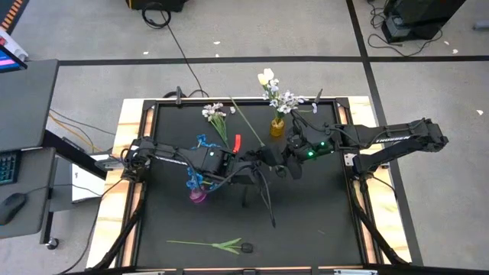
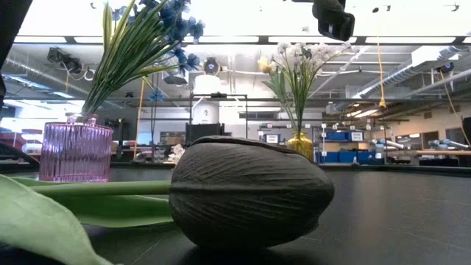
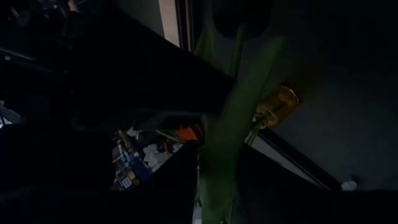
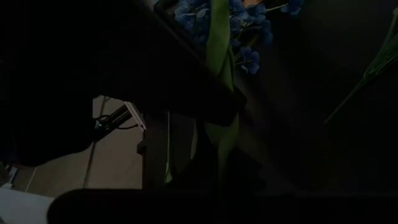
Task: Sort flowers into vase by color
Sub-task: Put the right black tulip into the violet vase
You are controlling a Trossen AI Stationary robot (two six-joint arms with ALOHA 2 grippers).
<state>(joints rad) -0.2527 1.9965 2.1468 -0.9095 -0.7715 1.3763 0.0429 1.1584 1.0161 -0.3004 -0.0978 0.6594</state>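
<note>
Over the middle of the black table my left gripper [image 1: 258, 158] and my right gripper [image 1: 284, 165] meet at one flower with a green stem and leaves [image 3: 231, 124]; its dark bud [image 3: 241, 14] shows in the left wrist view. A pink vase [image 1: 198, 195] at the left holds blue blossoms [image 2: 171, 20]. A yellow vase [image 1: 277, 127] at the far side holds white flowers [image 1: 276, 95]. A white spray [image 1: 215, 113] lies at the far side. A dark tulip [image 2: 250, 191] lies on its side near the front edge. My right gripper is shut on the flower's green stem and leaf [image 4: 219, 134], which run up between its dark fingers in the right wrist view. The flower is lifted clear of the table. The exact spot of contact is lost in shadow.
A small red object [image 1: 237, 142] lies beside the left arm. Wooden rails [image 1: 126, 153] frame the table. Bare black surface lies between the arms and the dark tulip's stem [image 1: 200, 244] at the front. A desk with a keyboard stands left of the table.
</note>
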